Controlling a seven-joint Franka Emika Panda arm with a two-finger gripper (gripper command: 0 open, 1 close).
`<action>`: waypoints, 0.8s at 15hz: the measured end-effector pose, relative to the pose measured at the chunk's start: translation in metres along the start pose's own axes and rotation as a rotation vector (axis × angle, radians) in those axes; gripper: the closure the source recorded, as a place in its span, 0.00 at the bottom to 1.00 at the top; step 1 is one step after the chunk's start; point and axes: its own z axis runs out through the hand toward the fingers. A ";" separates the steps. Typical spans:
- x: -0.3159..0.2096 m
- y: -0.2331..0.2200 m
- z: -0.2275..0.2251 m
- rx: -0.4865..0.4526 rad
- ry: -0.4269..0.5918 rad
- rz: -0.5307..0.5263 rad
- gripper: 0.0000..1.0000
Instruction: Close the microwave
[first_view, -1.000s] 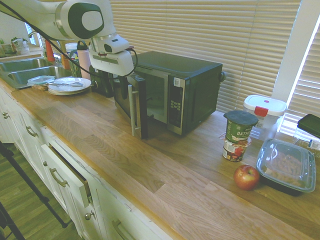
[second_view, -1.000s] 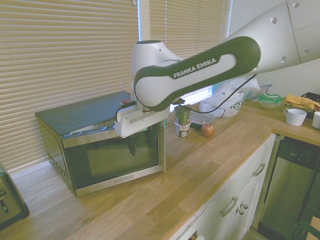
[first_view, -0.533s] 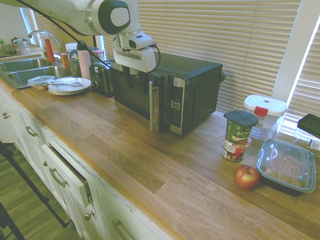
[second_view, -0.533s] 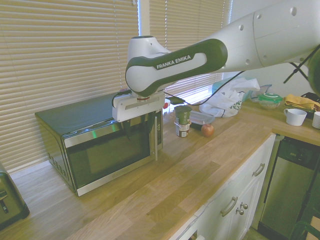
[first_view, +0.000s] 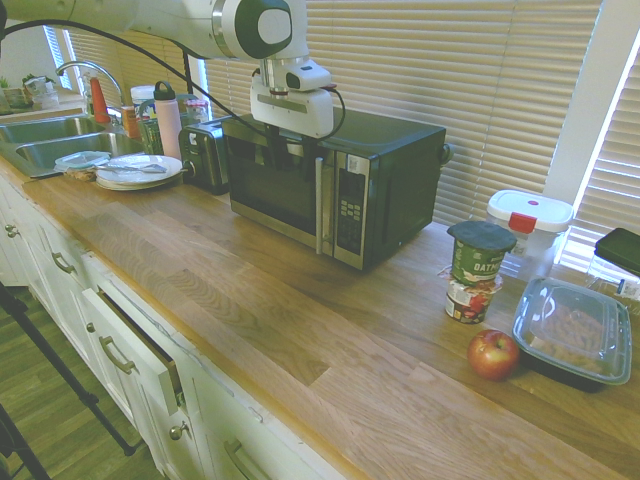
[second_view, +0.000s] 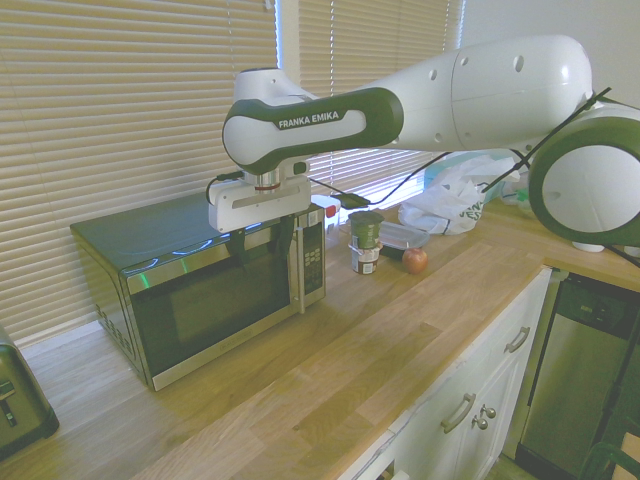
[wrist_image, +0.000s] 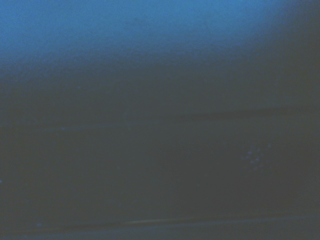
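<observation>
- The gripper (second_view: 262, 246) has its two fingers spread, with a gap between them.
- The microwave (first_view: 400, 190) sits on the wooden counter (first_view: 250, 320), and its door (second_view: 215, 305) looks shut.
- The gripper points down at the top front of the microwave, near the tall handle (first_view: 324, 205). I can't tell if they touch.

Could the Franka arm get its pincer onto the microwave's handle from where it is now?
Probably yes: the pincer hangs at the microwave door, just beside the vertical handle, and nothing visible stands between them.
</observation>
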 end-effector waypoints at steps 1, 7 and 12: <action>-0.001 0.000 0.000 0.002 0.001 -0.003 0.00; -0.029 0.035 -0.012 0.029 0.028 -0.051 0.00; -0.050 0.085 0.036 -0.008 -0.005 -0.068 0.00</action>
